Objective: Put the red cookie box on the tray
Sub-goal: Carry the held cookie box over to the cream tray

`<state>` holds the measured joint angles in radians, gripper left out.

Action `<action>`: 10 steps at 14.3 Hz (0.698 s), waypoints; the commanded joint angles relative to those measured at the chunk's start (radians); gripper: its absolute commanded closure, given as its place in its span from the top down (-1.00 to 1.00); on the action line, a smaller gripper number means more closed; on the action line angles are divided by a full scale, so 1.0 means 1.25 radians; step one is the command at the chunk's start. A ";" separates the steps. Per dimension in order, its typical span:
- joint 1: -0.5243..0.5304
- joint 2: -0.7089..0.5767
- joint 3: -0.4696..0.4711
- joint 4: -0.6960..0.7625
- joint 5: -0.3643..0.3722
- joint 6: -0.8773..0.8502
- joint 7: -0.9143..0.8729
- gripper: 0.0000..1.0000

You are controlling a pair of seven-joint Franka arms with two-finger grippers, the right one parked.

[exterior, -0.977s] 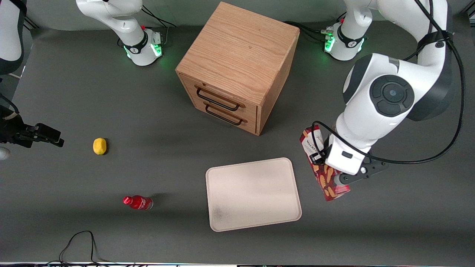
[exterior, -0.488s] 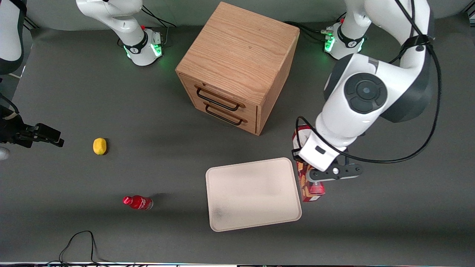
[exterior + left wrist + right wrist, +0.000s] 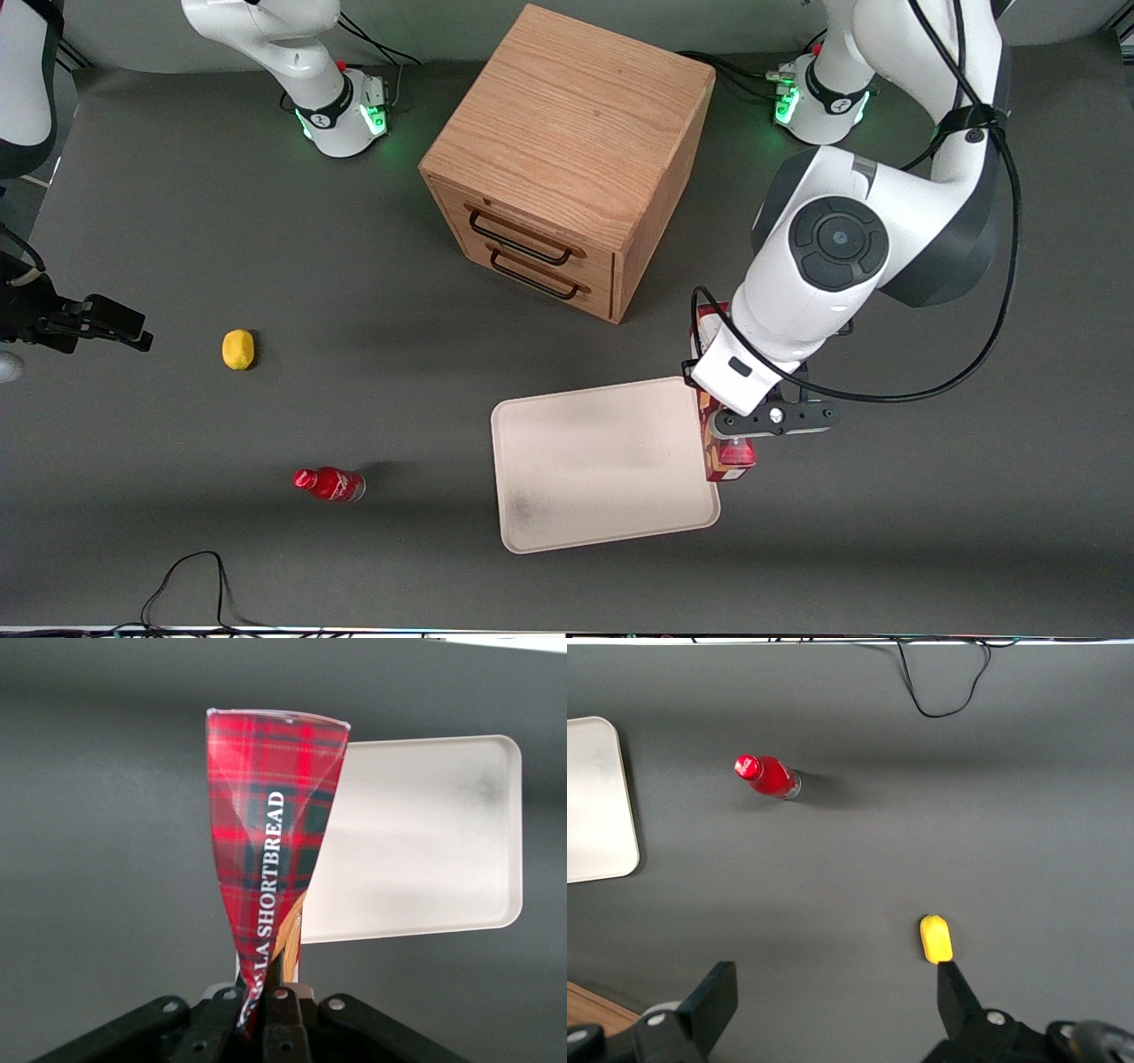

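Our hand (image 3: 262,1005) grips the red cookie box (image 3: 270,846) near its middle, above the tray (image 3: 602,465) edge. We should carry it over the middle, then lower it flat before letting go.

Robotics lab bench: grey matte tabletop (image 3: 266,221) with bolted-down white arm bases (image 3: 341,111) glowing green, loose black cables (image 3: 190,585) at the edge, props such as a wooden drawer cabinet (image 3: 567,159)

Red cookie box (image 3: 728,458) now nearer tray (image 3: 602,461)
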<state>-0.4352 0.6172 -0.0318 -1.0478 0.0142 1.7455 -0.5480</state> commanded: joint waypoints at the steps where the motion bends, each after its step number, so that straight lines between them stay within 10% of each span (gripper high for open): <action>1: -0.008 0.055 0.008 0.031 0.005 0.010 -0.001 -1.00; 10: -0.009 0.130 0.008 -0.054 0.012 0.174 -0.095 -1.00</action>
<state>-0.4352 0.7653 -0.0307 -1.1054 0.0148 1.9236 -0.6285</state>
